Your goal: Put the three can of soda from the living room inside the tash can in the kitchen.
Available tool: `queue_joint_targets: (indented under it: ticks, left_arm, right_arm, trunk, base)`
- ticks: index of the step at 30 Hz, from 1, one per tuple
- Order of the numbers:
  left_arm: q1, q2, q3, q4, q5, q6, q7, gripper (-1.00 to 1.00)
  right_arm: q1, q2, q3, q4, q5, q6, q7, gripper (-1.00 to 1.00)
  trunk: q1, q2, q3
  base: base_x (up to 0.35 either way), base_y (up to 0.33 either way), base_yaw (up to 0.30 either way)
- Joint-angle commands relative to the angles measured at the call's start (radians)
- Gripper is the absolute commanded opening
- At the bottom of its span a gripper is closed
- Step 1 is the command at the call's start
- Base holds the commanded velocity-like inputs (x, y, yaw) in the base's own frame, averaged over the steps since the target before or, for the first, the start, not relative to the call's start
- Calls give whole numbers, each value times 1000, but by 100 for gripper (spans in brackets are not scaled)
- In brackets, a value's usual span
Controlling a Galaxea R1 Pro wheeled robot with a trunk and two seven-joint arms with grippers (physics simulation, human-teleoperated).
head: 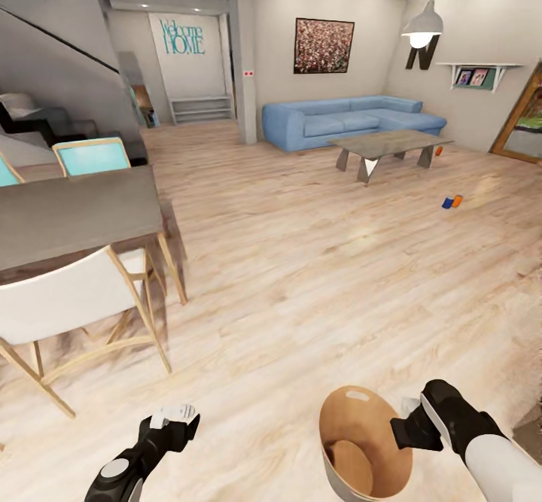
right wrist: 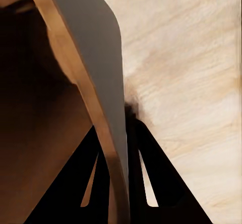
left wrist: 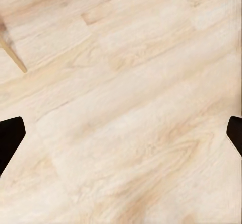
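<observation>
At the bottom of the head view, right of centre, the right gripper (head: 405, 428) was closed on the rim of the trash can (head: 342, 419); the right wrist view showed one finger inside the wall and one outside, pinching the trash can (right wrist: 101, 58). Its wood-coloured interior appeared empty. At the bottom left of the head view, the left gripper (head: 175, 418) held nothing; the left wrist view placed its fingertips (left wrist: 10, 138) at opposite edges, spread wide over bare wooden floor (left wrist: 126, 108).

Further off, at mid-left, stood a desk (head: 75, 212) with white and turquoise chairs (head: 64, 302). At mid-right, a blue soda can (head: 447, 202) and an orange soda can (head: 457, 200) lay touching on the floor. Beyond them, a third, orange can (head: 438, 151) rested beside the low table (head: 388, 143), in front of the blue sofa (head: 350, 120).

Step in hand, as judged: carrying the bin toward the cans, none yet collected. The next move probably called for driving to the nearest pair and picking one up with the free left gripper.
</observation>
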Motion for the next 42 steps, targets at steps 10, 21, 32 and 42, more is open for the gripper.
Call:
queue_joint_targets:
  ticks: [10, 21, 32, 42]
  left_arm:
    - [0, 1, 0, 0, 0, 0, 0, 100]
    - [0, 1, 0, 0, 1, 0, 0, 100]
    - [0, 0, 0, 0, 0, 0, 0, 100]
    - [0, 1, -1, 0, 0, 0, 0, 100]
  right_arm:
    - [0, -1, -2, 0, -23, 3, 9, -100]
    - [0, -2, -2, 2, -23, -42, 10, -100]
    - [0, 1, -2, 2, -23, -44, 9, -100]
    - [0, 2, -62, 2, -23, -42, 7, -100]
  trunk:
    - [0, 0, 0]
    - [0, 0, 0]
    - [0, 0, 0]
    - [0, 0, 0]
  base:
    - [324, 58, -147]
    - [324, 73, -10]
    - [324, 40, -4]
    - [324, 3, -182]
